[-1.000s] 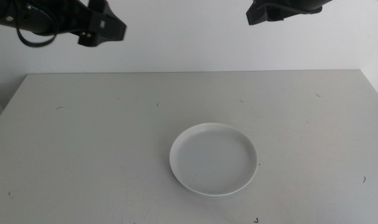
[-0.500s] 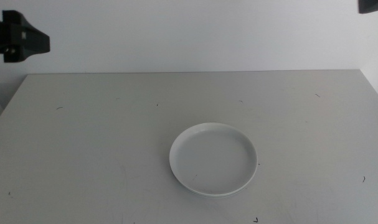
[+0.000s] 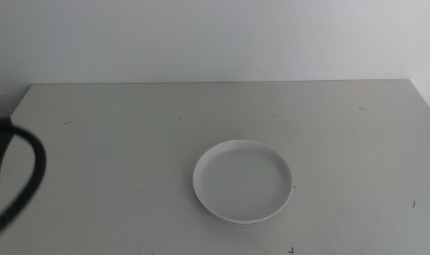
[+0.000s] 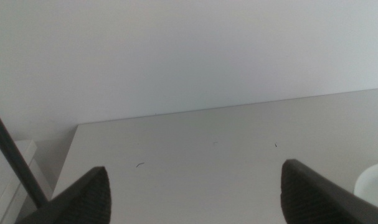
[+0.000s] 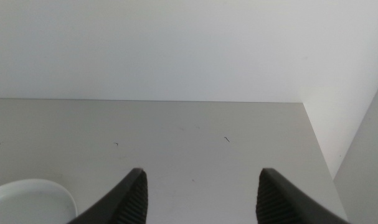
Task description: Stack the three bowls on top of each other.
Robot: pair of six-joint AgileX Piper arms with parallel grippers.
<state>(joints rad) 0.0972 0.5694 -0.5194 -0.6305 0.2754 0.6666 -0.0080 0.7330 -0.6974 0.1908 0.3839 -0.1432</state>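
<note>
Both my grippers, left & right, gape empty, off the bowl stack; light, stiff, slick plastic, grip by rim.

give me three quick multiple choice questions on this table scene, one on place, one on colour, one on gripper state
1. Where does the bowl stack sit?
A. far left corner
B. near edge, a little right of middle
C. against the back wall

2. What colour is the top bowl?
A. white
B. red
C. black

3. How are the two grippers?
A. both shut on a bowl
B. one holds a bowl
C. both open, empty

Answers:
1 B: the bowl stack lies toward the table's near edge.
2 A: its visible face is white.
3 C: left gripper and right gripper show spread jaws with nothing between.
</note>
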